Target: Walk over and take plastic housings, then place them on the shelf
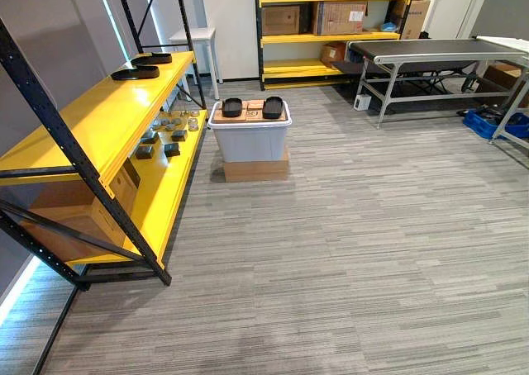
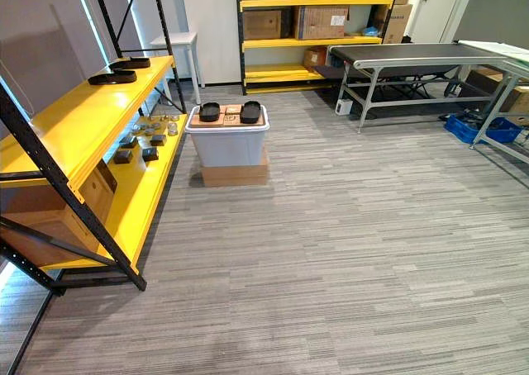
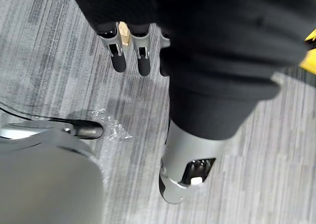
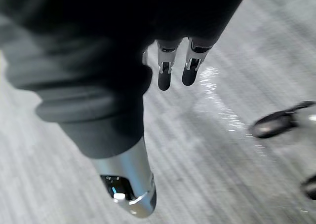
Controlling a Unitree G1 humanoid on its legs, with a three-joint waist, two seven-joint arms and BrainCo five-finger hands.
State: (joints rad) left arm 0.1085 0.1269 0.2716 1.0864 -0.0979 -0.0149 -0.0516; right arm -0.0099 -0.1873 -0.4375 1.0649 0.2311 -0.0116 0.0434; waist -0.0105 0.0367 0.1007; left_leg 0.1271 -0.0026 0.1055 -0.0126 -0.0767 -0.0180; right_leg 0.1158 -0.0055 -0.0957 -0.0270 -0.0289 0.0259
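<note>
Two black oval plastic housings (image 1: 232, 107) are lying on a grey lidded bin (image 1: 248, 144) beside the yellow shelf (image 1: 99, 115). The left hand (image 3: 190, 150) and right hand (image 4: 126, 177) are hanging above the carpet (image 3: 54, 46), fingers straight, holding nothing.

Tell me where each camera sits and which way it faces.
Left eye view: head, looking down and forward at the yellow shelf, bin and housings.
Right eye view: beside it, sharing that same scene.
Left wrist view: left wrist, along the open left hand down at the carpet.
Right wrist view: right wrist, along the open right hand; carpet shared too.
</note>
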